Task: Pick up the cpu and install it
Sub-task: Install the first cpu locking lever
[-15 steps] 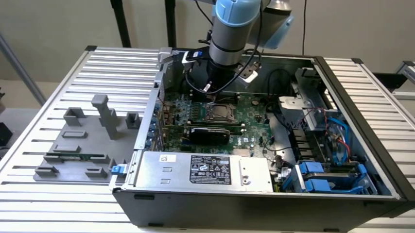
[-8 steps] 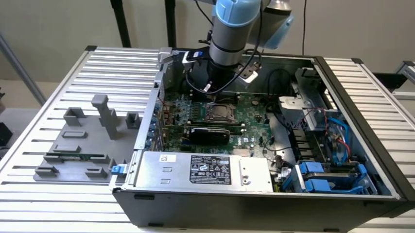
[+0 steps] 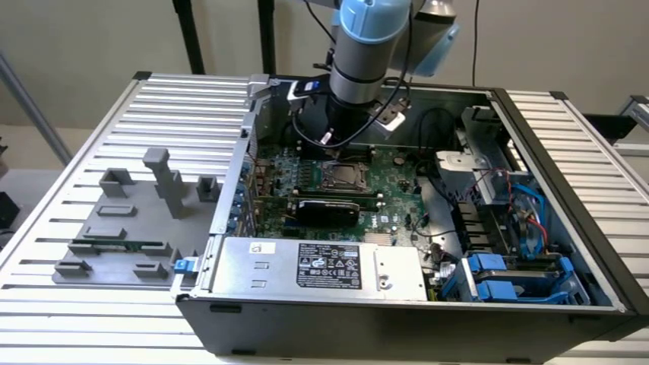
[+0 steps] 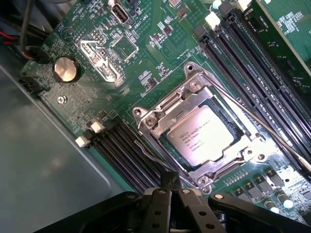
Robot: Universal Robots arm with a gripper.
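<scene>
Cpu (image 4: 201,140): silver, square, printed top

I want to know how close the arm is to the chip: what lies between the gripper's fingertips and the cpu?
In the wrist view, the shut gripper hangs beside the socket; between it and the cpu lies the socket's metal frame.

You're looking at a ribbed aluminium tabletop (image 3: 91,129) under even, soft light. Behind it stands a plain beige wall (image 3: 91,38), crossed by two dark upright posts (image 3: 188,34). A pale floor (image 3: 26,160) shows at the exterior view's left.
</scene>
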